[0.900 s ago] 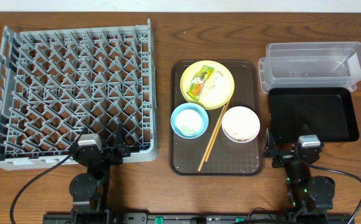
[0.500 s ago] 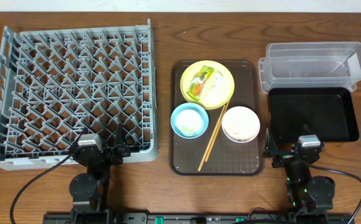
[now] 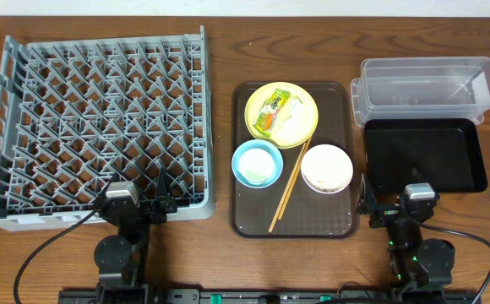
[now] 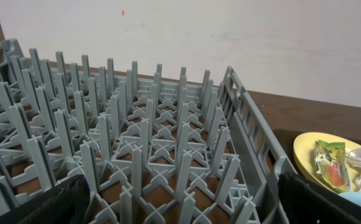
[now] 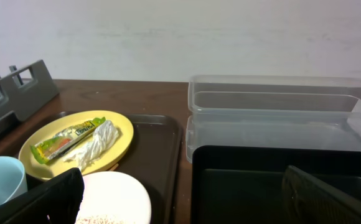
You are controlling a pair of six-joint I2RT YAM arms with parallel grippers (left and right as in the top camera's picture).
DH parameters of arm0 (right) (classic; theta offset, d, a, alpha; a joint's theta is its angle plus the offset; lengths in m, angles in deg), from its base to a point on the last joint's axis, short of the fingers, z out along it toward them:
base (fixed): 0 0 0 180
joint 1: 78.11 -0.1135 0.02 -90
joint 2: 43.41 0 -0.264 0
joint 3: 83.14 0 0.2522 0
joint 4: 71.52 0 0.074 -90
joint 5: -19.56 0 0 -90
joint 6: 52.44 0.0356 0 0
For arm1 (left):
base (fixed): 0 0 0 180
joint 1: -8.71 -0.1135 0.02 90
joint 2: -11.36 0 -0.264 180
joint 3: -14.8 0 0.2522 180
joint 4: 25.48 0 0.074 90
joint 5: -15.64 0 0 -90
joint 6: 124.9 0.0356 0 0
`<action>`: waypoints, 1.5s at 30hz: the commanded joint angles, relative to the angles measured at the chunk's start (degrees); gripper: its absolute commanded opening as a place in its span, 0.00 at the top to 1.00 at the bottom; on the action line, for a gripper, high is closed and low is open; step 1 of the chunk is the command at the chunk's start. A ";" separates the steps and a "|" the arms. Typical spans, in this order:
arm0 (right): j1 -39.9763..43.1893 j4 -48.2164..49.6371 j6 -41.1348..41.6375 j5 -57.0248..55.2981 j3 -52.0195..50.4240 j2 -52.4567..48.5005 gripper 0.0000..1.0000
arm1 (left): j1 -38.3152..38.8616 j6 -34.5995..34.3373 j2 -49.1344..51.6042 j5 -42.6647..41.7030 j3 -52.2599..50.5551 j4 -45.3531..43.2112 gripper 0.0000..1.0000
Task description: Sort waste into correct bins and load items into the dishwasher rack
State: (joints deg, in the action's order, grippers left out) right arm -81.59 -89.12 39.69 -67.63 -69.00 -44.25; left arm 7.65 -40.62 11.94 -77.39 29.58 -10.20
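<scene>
The grey dishwasher rack (image 3: 93, 127) fills the table's left side. On the brown tray (image 3: 334, 215) a yellow plate (image 3: 300, 101) carries a green-and-yellow wrapper (image 3: 269, 112) and crumpled white paper (image 3: 292, 118). In front of it are a light blue bowl (image 3: 257, 163), a white bowl (image 3: 326, 168) with rice, and chopsticks (image 3: 287, 190). The clear bin (image 3: 427, 84) and the black bin (image 3: 424, 156) stand at the right. My left gripper (image 3: 137, 203) is open at the rack's near edge (image 4: 137, 124). My right gripper (image 3: 397, 205) is open before the black bin (image 5: 249, 174), holding nothing.
The brown tray (image 5: 159, 143) lies between rack and bins, with narrow strips of bare wood on either side. The rack's corner (image 5: 18, 87) shows at the far left of the right wrist view. A pale wall stands behind the table.
</scene>
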 commanded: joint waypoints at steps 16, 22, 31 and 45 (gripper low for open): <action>-0.68 -0.22 0.33 0.48 -0.07 0.35 0.01 | 0.13 0.76 -0.35 -0.37 -0.79 2.25 0.02; -0.66 -0.24 0.98 0.00 -0.07 0.17 0.01 | 0.13 0.76 -0.35 -0.35 -0.79 2.23 0.02; -0.66 -0.13 0.98 0.02 0.52 -0.63 0.01 | 0.13 0.76 -0.31 -0.35 -0.61 2.29 0.02; -0.68 -1.97 -2.73 0.98 23.17 -27.96 0.01 | 0.13 0.76 21.62 -0.37 24.13 19.58 0.02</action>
State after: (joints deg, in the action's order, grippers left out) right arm -81.62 -89.97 39.45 -67.57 -52.39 -65.15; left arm 7.65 -40.60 28.02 -77.41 46.39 7.27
